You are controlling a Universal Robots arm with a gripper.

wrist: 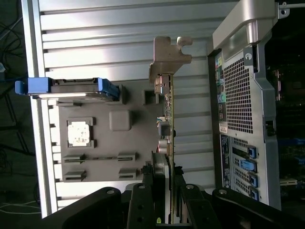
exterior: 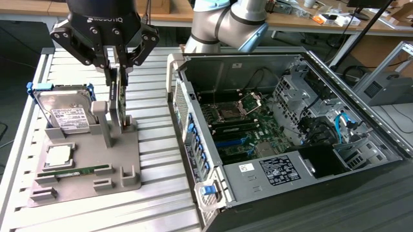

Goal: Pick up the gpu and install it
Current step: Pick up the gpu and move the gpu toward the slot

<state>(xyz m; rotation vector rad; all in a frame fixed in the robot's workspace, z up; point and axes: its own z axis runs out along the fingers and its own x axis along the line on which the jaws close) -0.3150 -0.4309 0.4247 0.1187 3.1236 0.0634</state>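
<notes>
The gpu (exterior: 119, 104) is a thin dark card standing on edge in the grey parts holder (exterior: 90, 186), between its upright posts. My gripper (exterior: 117, 72) comes down on the card's top edge, and its black fingers (exterior: 106, 58) press on both faces, so it is shut on the card. In the wrist view the gpu (wrist: 169, 119) appears edge-on, with its silver end bracket (wrist: 167, 59) at the far end and my gripper (wrist: 168, 200) clamped on the near end. The card's lower edge still sits among the holder's posts.
On the holder (wrist: 119, 143) are a silver hard drive (exterior: 65, 113) in a blue frame, a square processor (exterior: 58, 154) and a green memory stick (exterior: 74, 170). The open computer case (exterior: 361, 121) lies at the exterior view's right, motherboard (exterior: 235, 128) exposed, on a ribbed metal table (exterior: 154, 198).
</notes>
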